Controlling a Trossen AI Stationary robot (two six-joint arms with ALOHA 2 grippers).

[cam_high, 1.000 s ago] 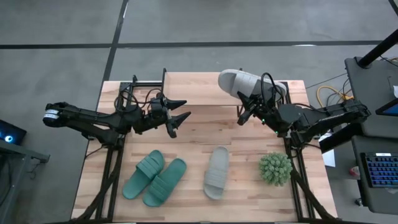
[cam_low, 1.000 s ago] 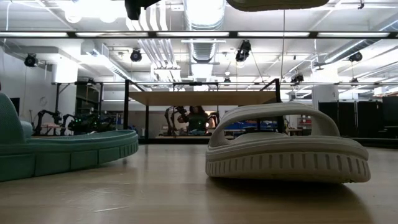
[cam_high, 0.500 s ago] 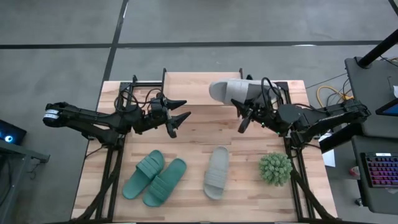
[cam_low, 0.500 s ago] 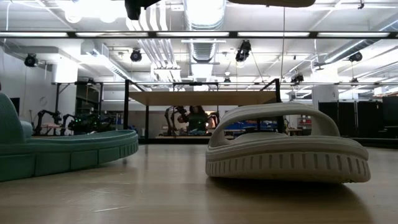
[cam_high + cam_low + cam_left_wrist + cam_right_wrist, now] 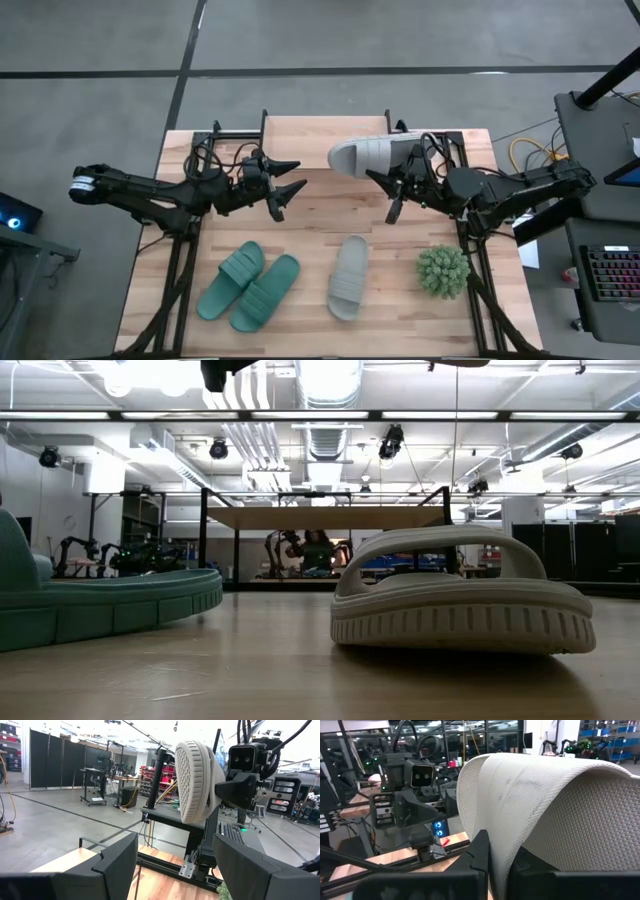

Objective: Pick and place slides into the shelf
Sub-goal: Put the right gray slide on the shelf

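Top cam looks straight down on the whole table (image 5: 300, 215). Low cam sits at tabletop height, right up against a pale slide (image 5: 460, 590), facing the room. Each wrist cam looks out past its own fingers at the other arm (both catch the lifted slide (image 5: 196, 782)).

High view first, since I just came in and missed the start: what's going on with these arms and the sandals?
The right gripper holds a pale grey-white foam slide sandal in its jaws, above the small light wooden shelf on black legs at the table's far side. The left gripper waits open over the table's middle left. The other pale grey-white slide and the teal green pair lie on the near tabletop, beside a spiky green plant ball.
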